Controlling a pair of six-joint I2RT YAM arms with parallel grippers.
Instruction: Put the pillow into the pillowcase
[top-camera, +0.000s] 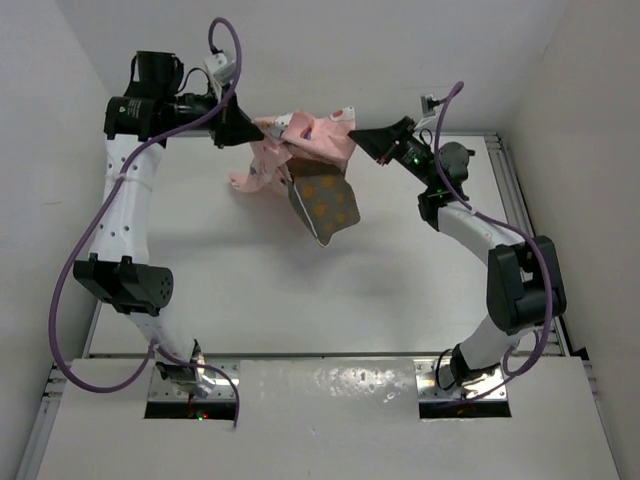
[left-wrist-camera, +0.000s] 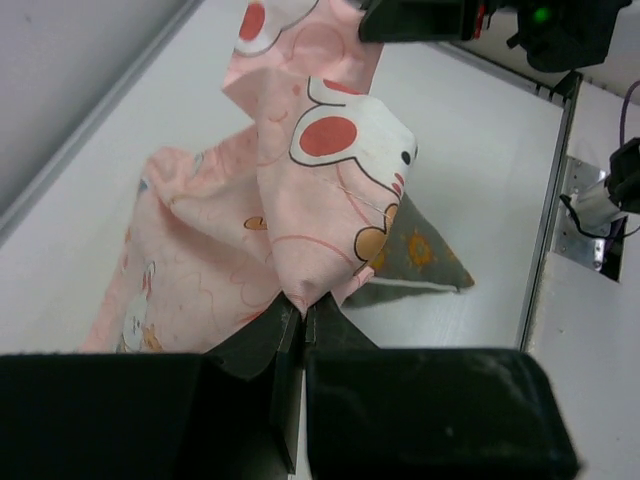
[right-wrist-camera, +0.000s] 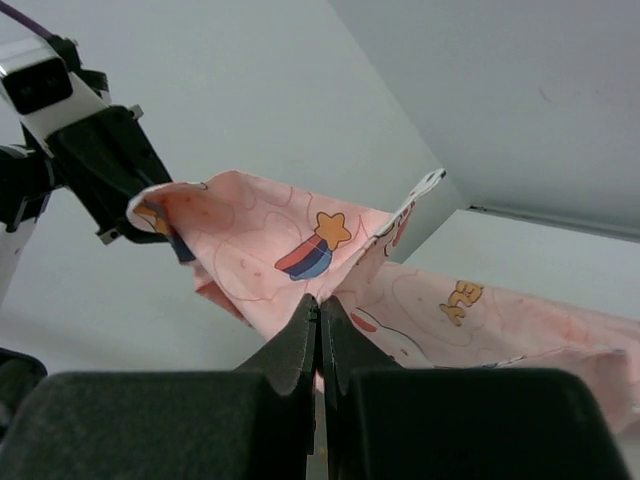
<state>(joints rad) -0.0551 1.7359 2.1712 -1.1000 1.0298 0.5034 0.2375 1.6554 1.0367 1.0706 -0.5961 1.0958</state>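
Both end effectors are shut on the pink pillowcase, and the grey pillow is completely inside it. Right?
Not quite. The left end effector and right end effector are shut on the pillowcase, but the pillow is only partly covered: its lower end hangs out, as the top external view shows.

You have bright, even light; glare marks the white shelf (top-camera: 330, 385) at lower centre, and the wrist views blur along the bottom.
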